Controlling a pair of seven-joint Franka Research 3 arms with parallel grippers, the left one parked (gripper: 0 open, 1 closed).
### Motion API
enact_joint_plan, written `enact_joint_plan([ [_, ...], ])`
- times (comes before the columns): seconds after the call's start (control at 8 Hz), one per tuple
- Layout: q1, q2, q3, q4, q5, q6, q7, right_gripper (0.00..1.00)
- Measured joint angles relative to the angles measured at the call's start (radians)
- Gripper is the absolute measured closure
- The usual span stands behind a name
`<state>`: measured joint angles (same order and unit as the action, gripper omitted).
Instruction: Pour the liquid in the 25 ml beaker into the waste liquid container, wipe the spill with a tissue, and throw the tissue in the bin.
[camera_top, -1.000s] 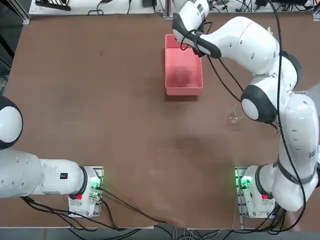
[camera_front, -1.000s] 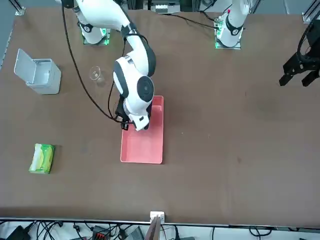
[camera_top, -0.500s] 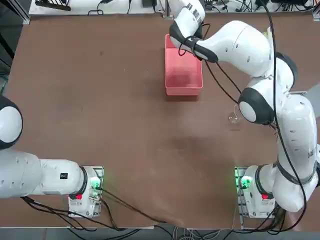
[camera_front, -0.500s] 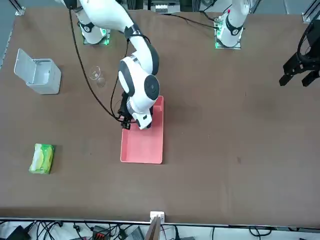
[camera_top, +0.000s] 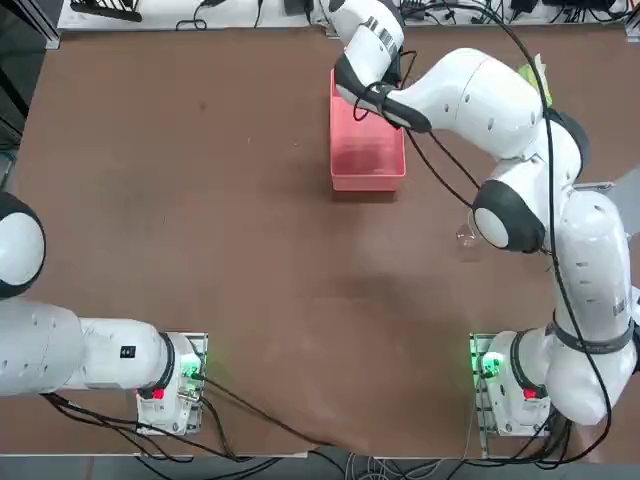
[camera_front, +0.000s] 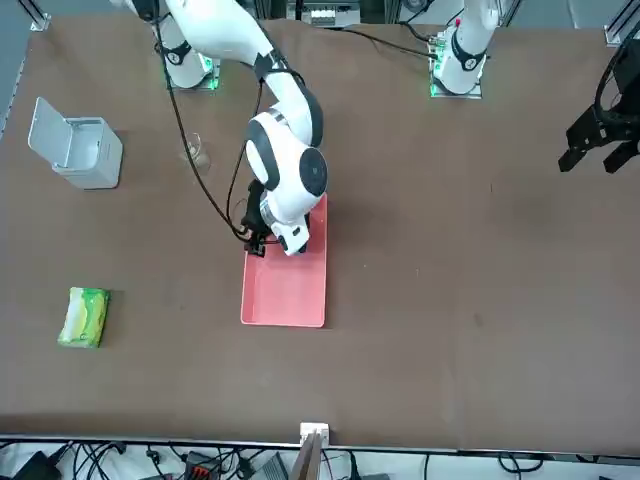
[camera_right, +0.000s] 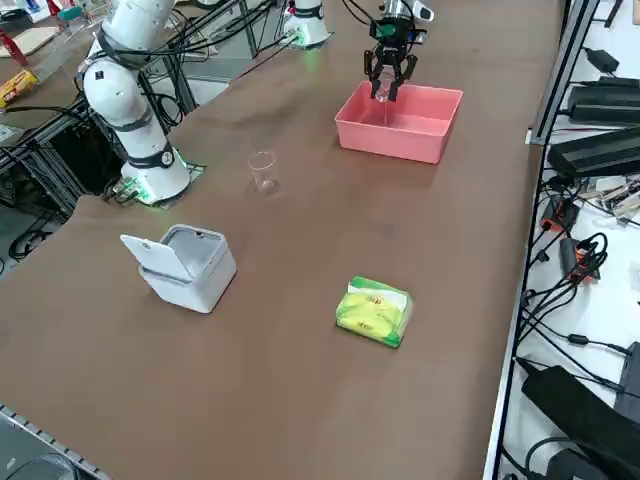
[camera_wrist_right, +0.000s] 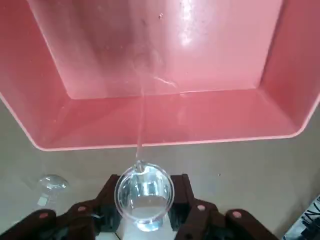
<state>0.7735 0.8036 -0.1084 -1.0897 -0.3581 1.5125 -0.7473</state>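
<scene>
Overhead arrangement, read left to right, with clock directions taken from the table's centre and 6 o'clock at the robot's bases. The pink tray (camera_top: 367, 150) lies at about 12 o'clock toward the far edge, its long axis running away from the robot. The right gripper (camera_wrist_right: 145, 200) hangs over the tray's end nearest the robot's right side, its fingers (camera_wrist_right: 182, 192) closed partway around the small beaker (camera_wrist_right: 144, 194), which is tilted with its mouth toward the tray; a thin clear stream runs from the beaker's lip over the tray wall onto the tray floor, where a wet patch glistens. A larger glass beaker (camera_top: 467, 235) stands at about 3 o'clock, well apart from the tray. In the right side view, the pale grey bin (camera_right: 185, 264) sits with its lid raised, and the yellow-green tissue pack (camera_right: 374, 311) lies flat near it; both are well apart from the tray.
</scene>
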Motion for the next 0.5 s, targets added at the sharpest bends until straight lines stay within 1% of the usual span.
enact_joint_plan([
  [0.5,0.023,0.002,-0.001,0.0,-0.041,-0.046,0.002,0.53],
])
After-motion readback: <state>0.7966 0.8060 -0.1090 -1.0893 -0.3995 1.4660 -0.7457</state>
